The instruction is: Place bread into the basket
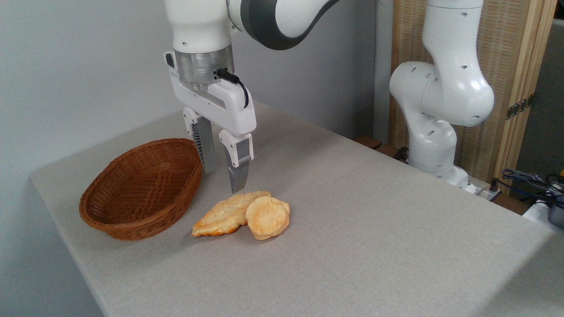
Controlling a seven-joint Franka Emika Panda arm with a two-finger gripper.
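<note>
The round golden-yellow bun (267, 217) with a cracked pale top lies on the grey table, leaning against a longer leaf-shaped braided bread (224, 214) on its left. The oval reddish-brown wicker basket (132, 207) sits left of both, with nothing inside it. My gripper (224, 181) hangs open above the table, between the basket's right rim and the far end of the braided bread, its fingertips just above and behind the breads. It holds nothing.
The arm's white base (436, 132) stands at the table's back right. A wooden screen (515, 88) and cables (528, 180) lie beyond it. The table's front-left edge (66, 246) runs close to the basket.
</note>
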